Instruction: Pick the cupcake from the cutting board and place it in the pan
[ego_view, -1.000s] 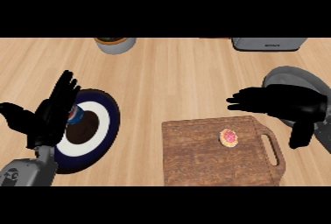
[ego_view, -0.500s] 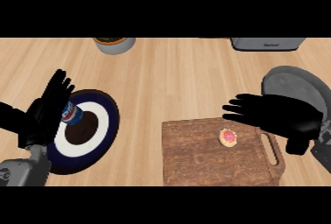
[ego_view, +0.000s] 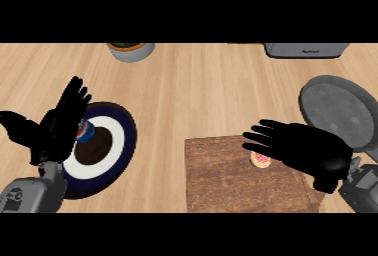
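Right hand (ego_view: 306, 152) hovering over the cutting board (ego_view: 229, 182), fingers spread and holding nothing, poised for a grasp on the cupcake (ego_view: 259, 159) lying just under the fingertips. Pan (ego_view: 343, 107) close by at right for a short carry; left hand (ego_view: 55, 125) resting open over the plate (ego_view: 111, 150).

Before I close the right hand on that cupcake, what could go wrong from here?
1. The right hand hangs open over the cupcake, partly covering it, so the approach is hard to judge and fingers could nudge it across the cutting board.
2. The pan runs off the view's right edge, so the placement may go partly unseen.
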